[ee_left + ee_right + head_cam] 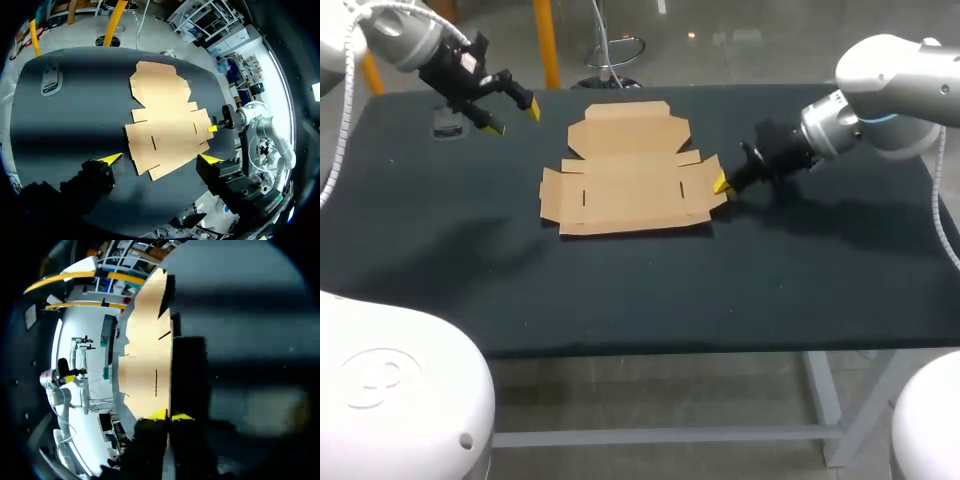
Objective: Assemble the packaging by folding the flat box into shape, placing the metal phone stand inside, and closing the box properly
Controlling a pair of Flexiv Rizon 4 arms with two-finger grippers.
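Table (620, 300): dark top, carrying every item below.
Box (630, 185): flat cardboard blank, lying unfolded at table centre, all flaps spread out.
Right gripper (721, 185): sitting at 3 o'clock of the box, fingers nearly together and pinching the edge of the side flap.
Left gripper (515, 118): hanging above the table at 10 o'clock of the box, fingers spread wide, holding nothing.
Stand (447, 124): grey piece, lying flat at the far corner, beneath the left gripper, well apart from the box.
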